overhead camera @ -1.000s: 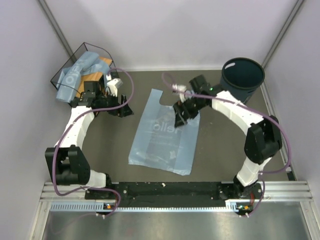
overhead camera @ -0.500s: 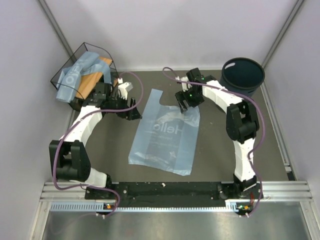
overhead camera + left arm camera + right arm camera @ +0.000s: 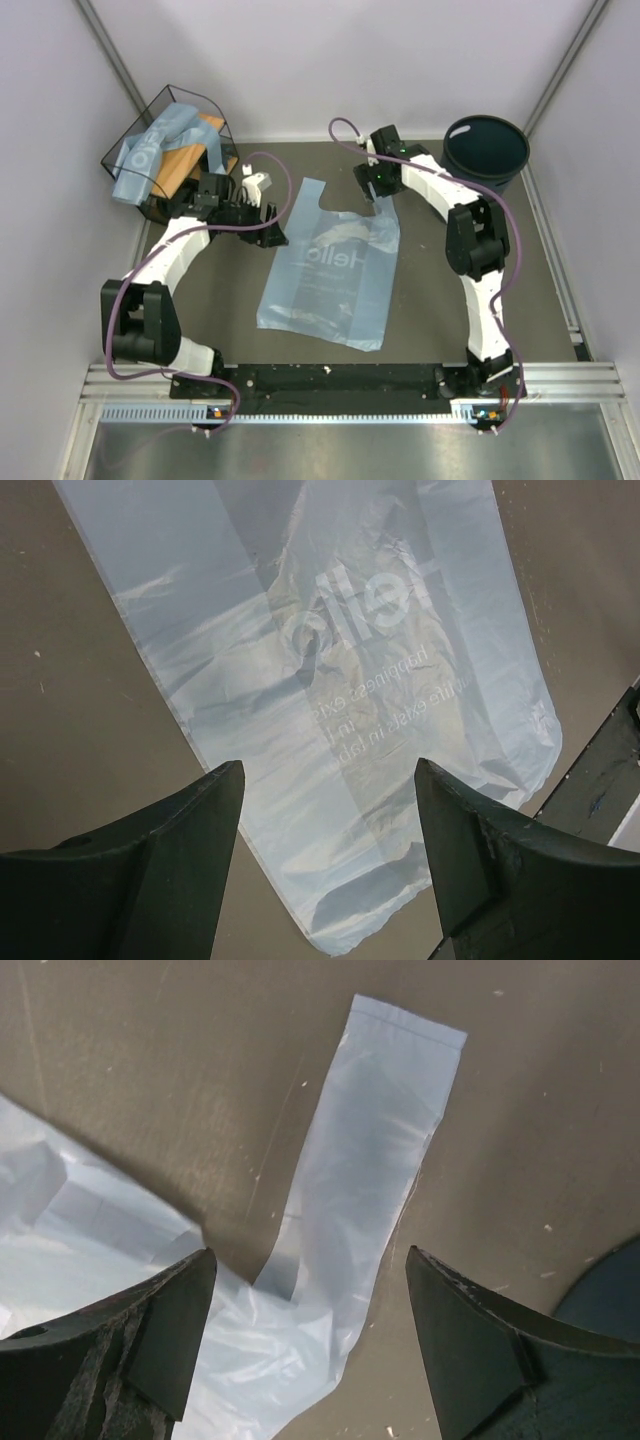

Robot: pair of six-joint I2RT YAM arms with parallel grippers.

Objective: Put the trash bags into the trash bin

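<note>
One light-blue trash bag (image 3: pixel 328 272) with white lettering lies spread flat mid-table. More folded blue bags (image 3: pixel 160 140) sit in the wire basket at the back left. The dark trash bin (image 3: pixel 486 150) stands at the back right. My left gripper (image 3: pixel 272 233) hovers open by the bag's upper left edge; its wrist view shows the bag (image 3: pixel 330 670) below, nothing between the fingers (image 3: pixel 190 830). My right gripper (image 3: pixel 368 190) is open above the bag's right handle strip (image 3: pixel 375 1140), apart from it. The bin's rim (image 3: pixel 612 1282) shows at the lower right of that view.
A black wire basket (image 3: pixel 128 150) with a wooden base stands in the back left corner, close behind my left arm. Grey walls close the table on three sides. The black rail with the arm bases (image 3: pixel 330 380) runs along the near edge.
My right gripper has moved back from the bag's middle to its upper right handle. My left gripper has shifted right, toward the bag's left edge. The bag itself lies as before.
</note>
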